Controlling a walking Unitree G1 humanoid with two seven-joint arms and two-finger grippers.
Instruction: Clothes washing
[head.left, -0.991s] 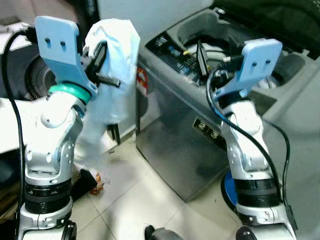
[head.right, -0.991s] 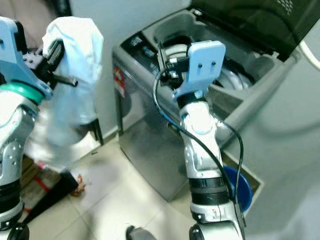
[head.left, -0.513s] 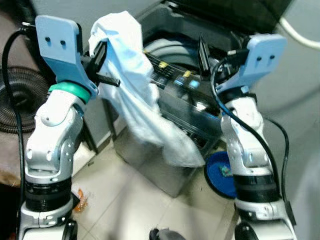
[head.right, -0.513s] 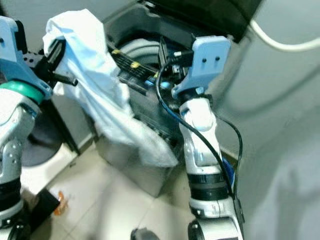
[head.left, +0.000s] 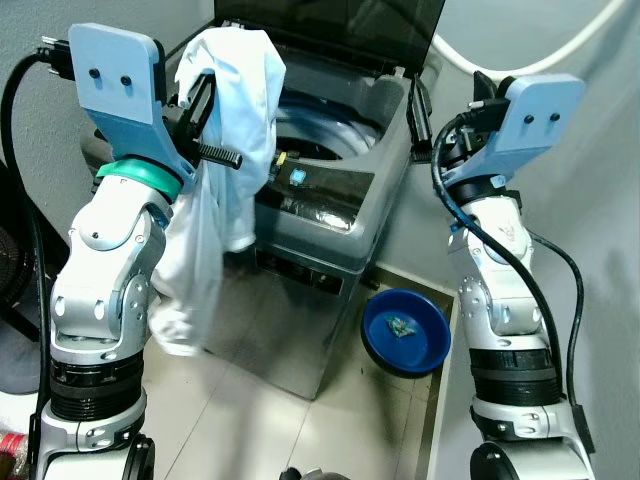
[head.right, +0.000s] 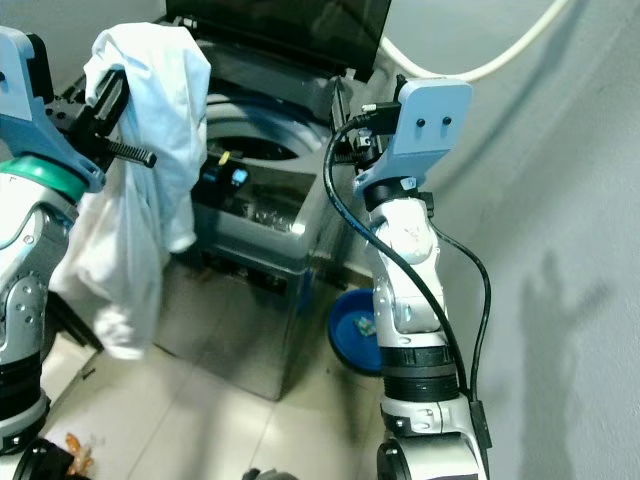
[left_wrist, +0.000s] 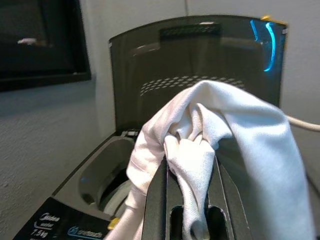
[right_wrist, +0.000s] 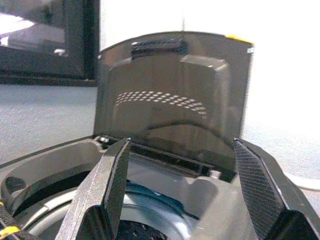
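Beside the open washing machine (head.left: 320, 200), left gripper (left_wrist: 189, 200) clamps a white garment (head.left: 235, 130); right gripper (right_wrist: 180, 195) gapes, seemingly empty.

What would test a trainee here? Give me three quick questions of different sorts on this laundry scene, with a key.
1. True or false: the washing machine lid is raised.
2. Which gripper holds the white garment? A) left gripper B) right gripper
3. Fill in: a blue ___ sits on the floor beside the machine.

Key: 1 true. 2 A; the right one is open, holding nothing. 3 basin.
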